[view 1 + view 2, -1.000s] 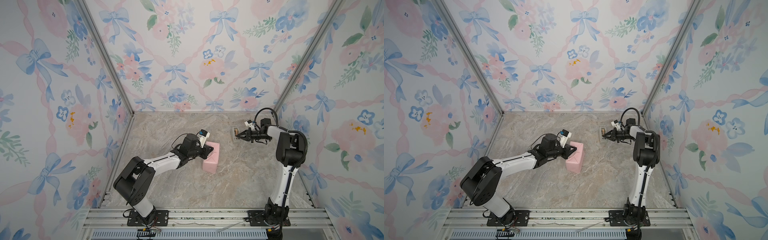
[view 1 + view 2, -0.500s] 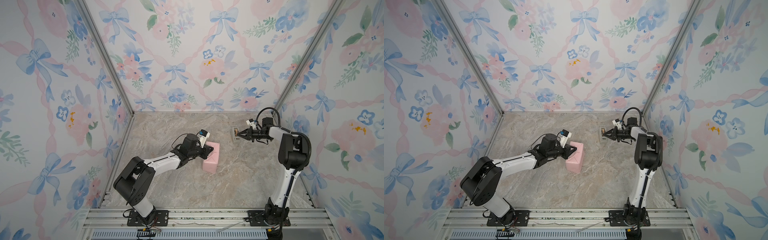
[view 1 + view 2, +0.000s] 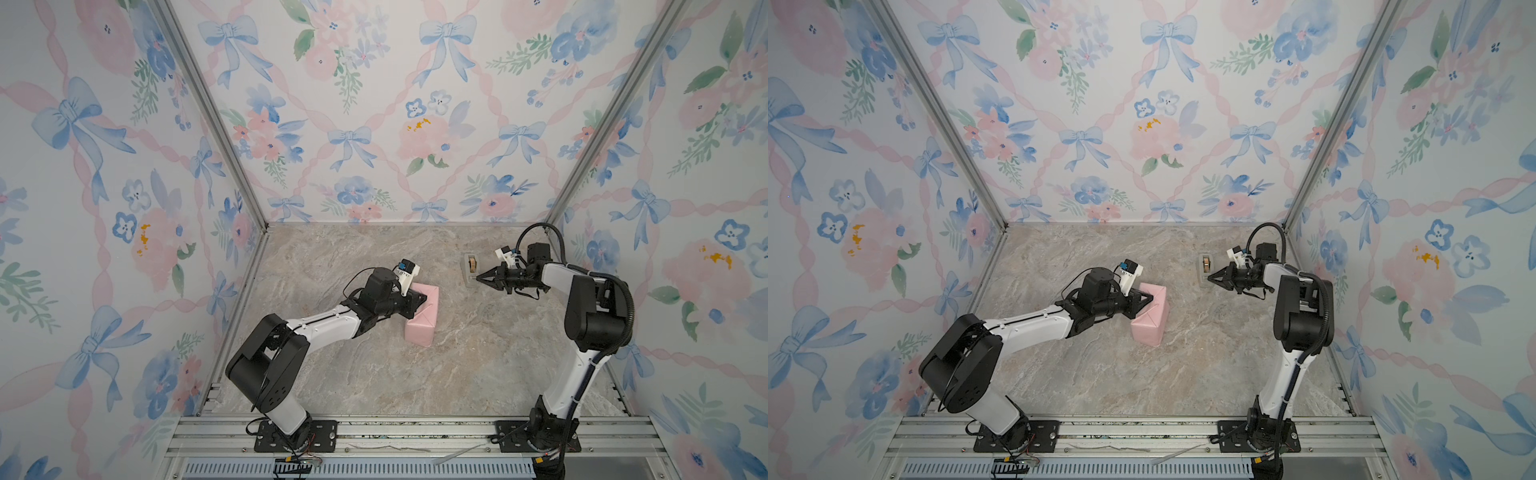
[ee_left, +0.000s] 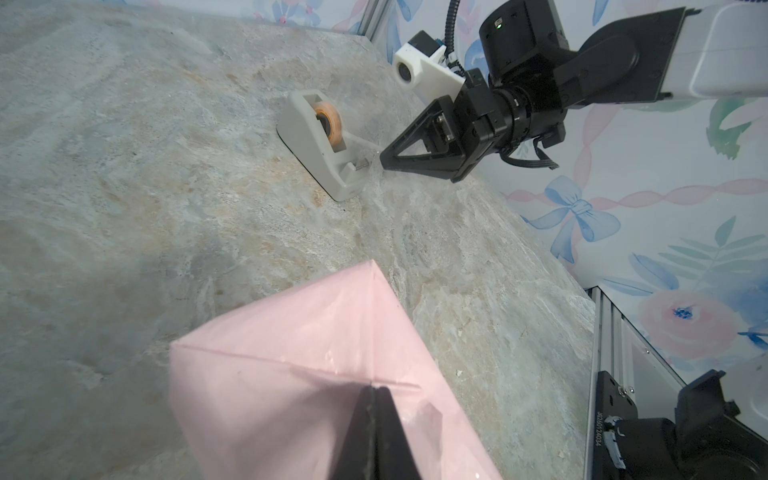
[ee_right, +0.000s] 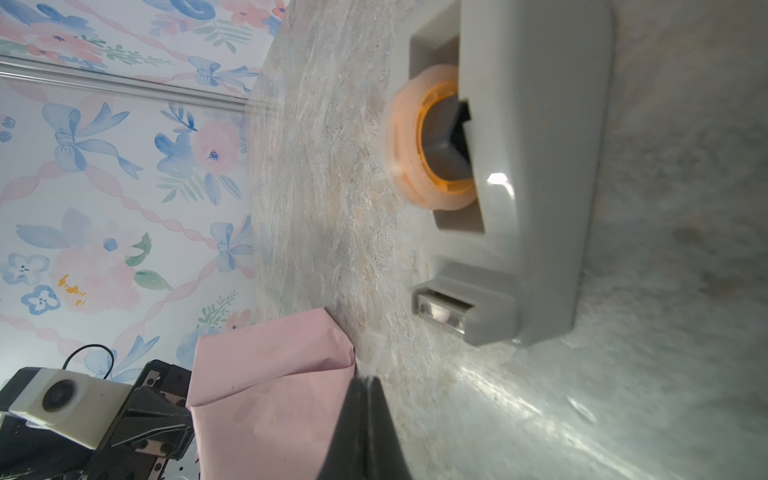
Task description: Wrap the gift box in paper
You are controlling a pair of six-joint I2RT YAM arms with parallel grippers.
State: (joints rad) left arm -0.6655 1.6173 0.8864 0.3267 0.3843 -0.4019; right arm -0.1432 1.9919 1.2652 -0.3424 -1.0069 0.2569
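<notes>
Lying lengthwise front-to-back, the paper [image 3: 422, 324] touches the clenched left hand [image 3: 424, 297]; right hand [image 3: 479, 277] clenched.

We cannot see the gift box: the paper [image 4: 291, 365] covers every side we get, and the left wrist view's edge cuts it off. That edge also cuts off the left end effector [image 4: 375, 390] behind its closed tips, which hide the fold beneath them. In the right wrist view the tape dispenser [image 5: 536, 166] runs off the frame. A faint clear strip [image 5: 376, 349] at the right end effector [image 5: 365, 380] is too blurred to tell whether it is pinched.
</notes>
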